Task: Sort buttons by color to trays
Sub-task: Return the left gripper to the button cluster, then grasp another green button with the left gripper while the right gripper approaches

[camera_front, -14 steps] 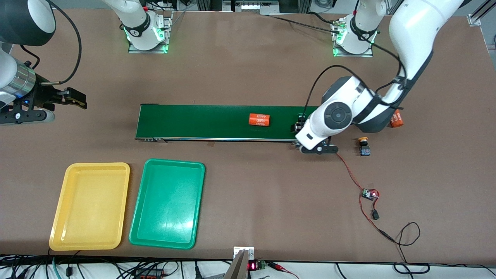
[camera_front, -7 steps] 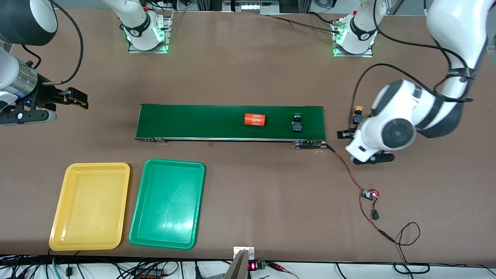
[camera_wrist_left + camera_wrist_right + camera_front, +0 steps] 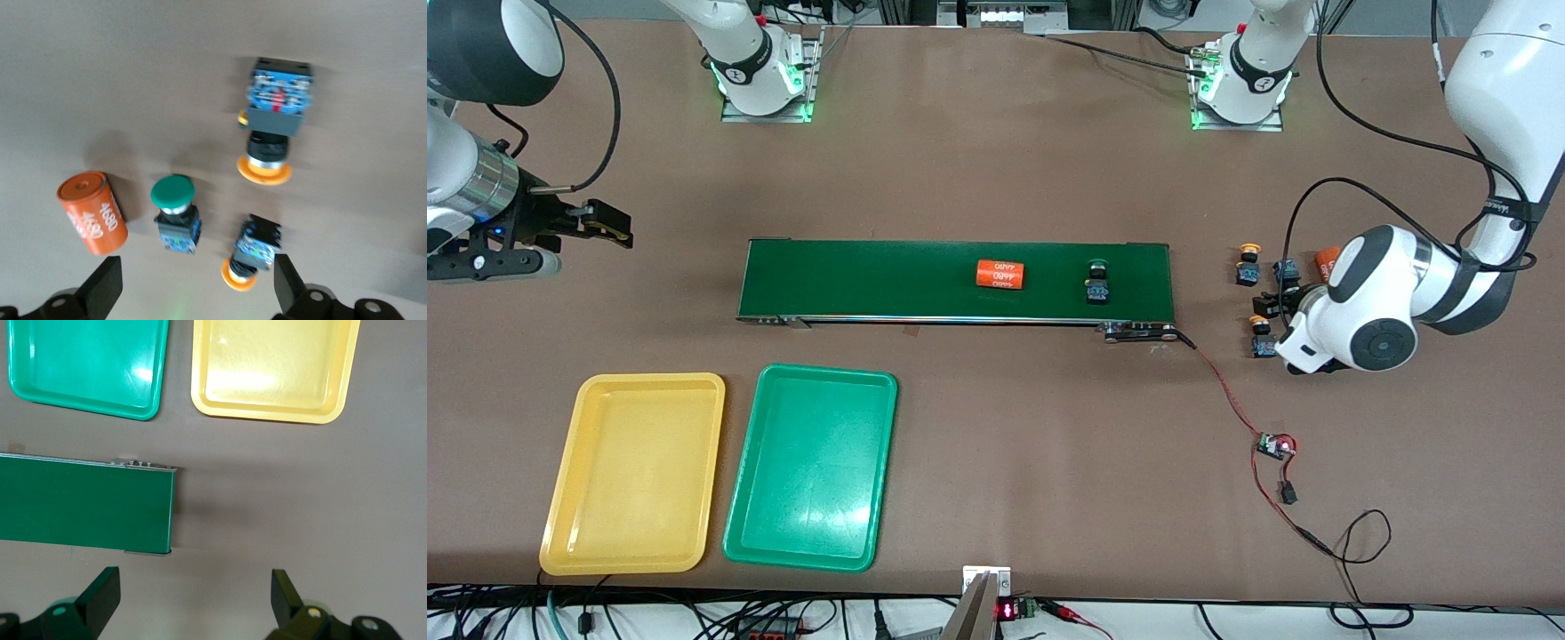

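Tabletop scene: four buttons (image 3: 175,212) and two orange cylinders (image 3: 92,213) are lying outside both trays (image 3: 634,472) (image 3: 810,467) while left gripper (image 3: 190,293) and right gripper (image 3: 193,600) are hovering wide open, holding nothing.

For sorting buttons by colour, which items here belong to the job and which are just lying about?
Job:
green button on belt
green button and two yellow buttons under the open left gripper
yellow tray
green tray
conveyor belt

Lying about:
orange cylinder on belt
orange cylinder beside buttons
wired circuit board
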